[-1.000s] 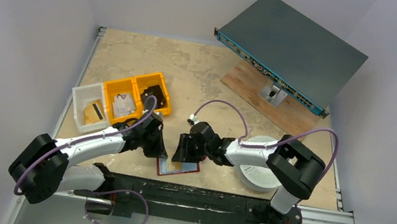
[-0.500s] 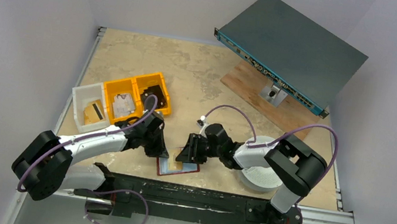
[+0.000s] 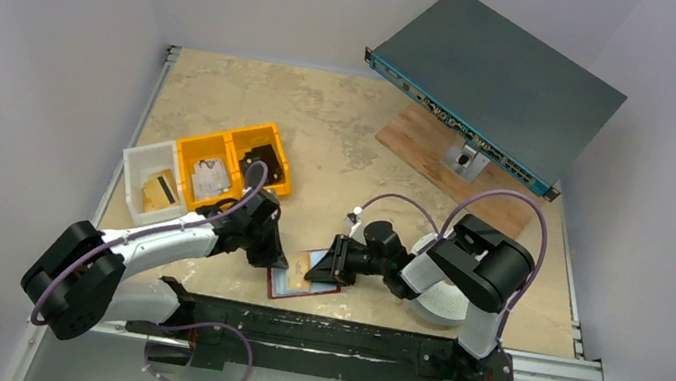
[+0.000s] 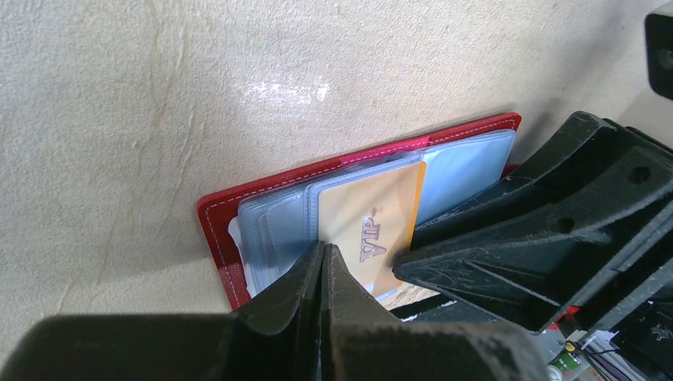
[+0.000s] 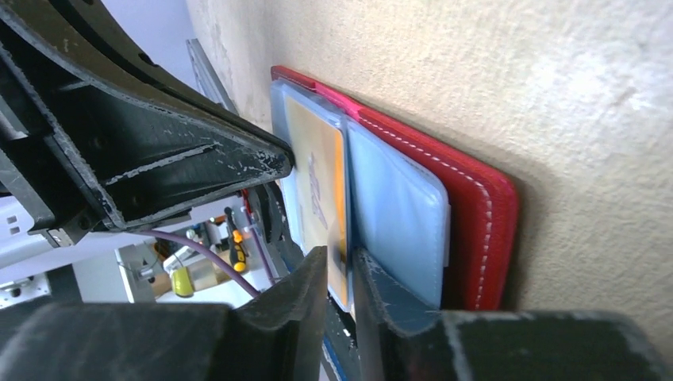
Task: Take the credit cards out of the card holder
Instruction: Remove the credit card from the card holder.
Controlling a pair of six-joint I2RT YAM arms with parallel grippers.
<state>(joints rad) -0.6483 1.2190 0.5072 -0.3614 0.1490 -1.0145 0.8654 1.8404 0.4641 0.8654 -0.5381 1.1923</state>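
Note:
The dark red card holder lies open on the table near the front edge, with pale blue-grey sleeves inside. A golden-yellow card marked VIP sticks partly out of a sleeve. My left gripper is shut, and its closed tips press on the holder's sleeves beside the card. My right gripper faces it from the right, and its jaws are closing on the card's edge. The holder's red cover lies flat under the sleeves. Another golden card with a black stripe lies in the white bin.
A white bin and two yellow bins stand at the left, holding a silvery part and a black part. A white round object sits under the right arm. A grey chassis on a wooden board is at the back right.
My right gripper has moved only slightly at the holder's edge, and is now closing on the golden card. The left gripper stays on the holder.

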